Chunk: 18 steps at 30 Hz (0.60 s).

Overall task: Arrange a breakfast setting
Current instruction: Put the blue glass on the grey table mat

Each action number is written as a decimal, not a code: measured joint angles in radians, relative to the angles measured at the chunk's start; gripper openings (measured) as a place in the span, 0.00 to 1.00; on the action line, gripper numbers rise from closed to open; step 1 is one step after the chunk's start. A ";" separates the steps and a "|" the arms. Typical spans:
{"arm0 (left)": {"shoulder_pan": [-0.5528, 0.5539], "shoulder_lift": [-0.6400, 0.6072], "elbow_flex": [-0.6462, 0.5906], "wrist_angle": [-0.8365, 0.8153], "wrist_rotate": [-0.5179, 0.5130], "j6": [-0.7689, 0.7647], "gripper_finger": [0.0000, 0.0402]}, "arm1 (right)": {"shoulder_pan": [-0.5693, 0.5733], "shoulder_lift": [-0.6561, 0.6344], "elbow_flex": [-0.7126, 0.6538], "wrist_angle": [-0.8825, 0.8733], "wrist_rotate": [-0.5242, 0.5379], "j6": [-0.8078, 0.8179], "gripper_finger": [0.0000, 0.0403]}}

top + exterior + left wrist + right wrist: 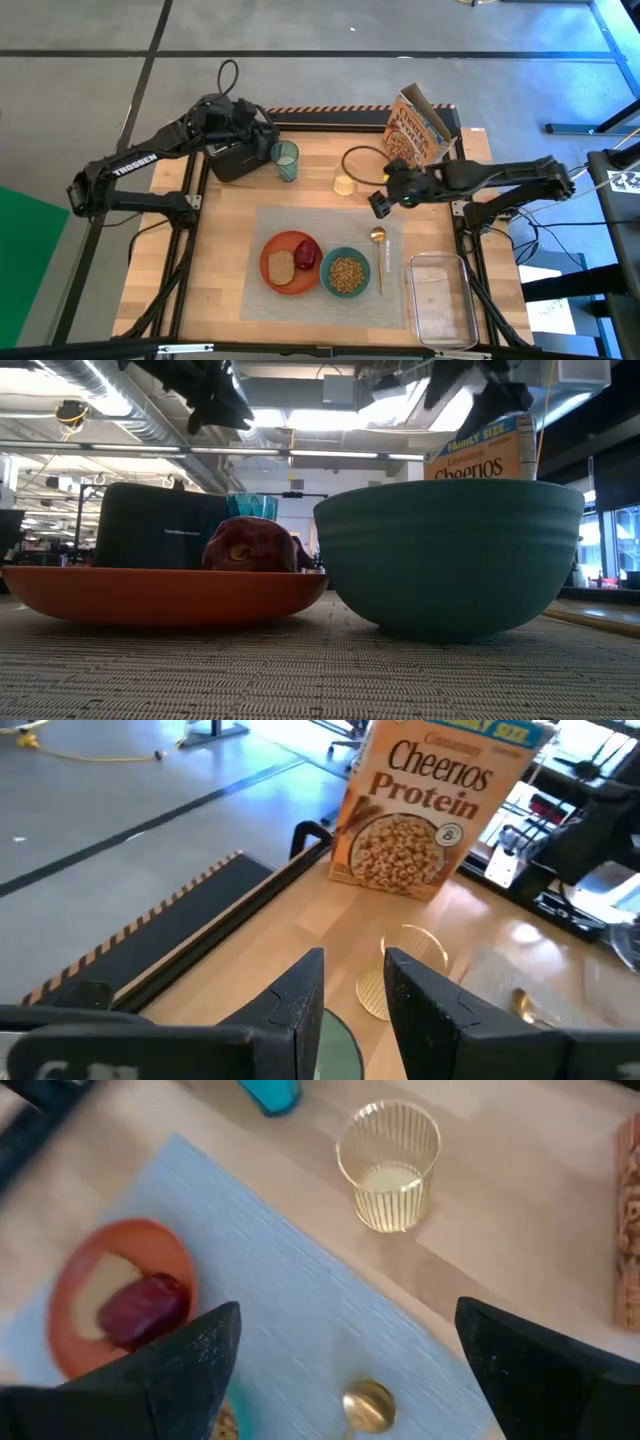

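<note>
My left hand point(262, 135) hangs over the black toaster point(232, 155) at the far left of the wooden surface point(310, 170), its two fingers point(300, 995) drawn close with only a narrow gap between them and nothing held. The translucent green cup point(286, 161) stands just beside that hand, on its inner side and a little nearer the front, upright on bare wood and not yet on the grey rectangular placemat point(300, 220). That is the relation my next move turns on: the cup is nearer my left hand than my right. My right hand point(380, 203) hovers spread wide and empty above the mat's far right corner, with the small ribbed yellowish glass point(389, 1165) just beyond it and the gold spoon point(379, 255) below it, lying with its long axis front to back along the mat's right side. The round orange plate point(275, 245), carrying the toast slice point(282, 267) and the dark red fruit point(305, 256), touches or nearly touches the smaller teal bowl point(346, 272) of cereal. The mat's far strip is open room for the cup; the toaster crowds my left hand on its outer side.
</note>
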 joint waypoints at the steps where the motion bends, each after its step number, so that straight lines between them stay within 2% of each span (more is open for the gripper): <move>1: -0.005 0.006 0.000 0.000 -0.004 0.000 0.25 | 0.000 0.017 0.000 0.002 -0.001 -0.001 0.89; 7: -0.028 0.075 0.000 -0.018 -0.009 0.009 0.25 | 0.000 0.082 0.000 0.096 -0.037 -0.034 0.89; 12: -0.058 0.153 0.013 -0.032 -0.018 0.023 0.27 | 0.000 0.082 0.000 0.162 -0.054 -0.042 0.89; 18: -0.075 0.235 0.141 -0.125 -0.142 0.188 0.36 | 0.000 0.069 0.000 0.125 -0.082 -0.030 0.89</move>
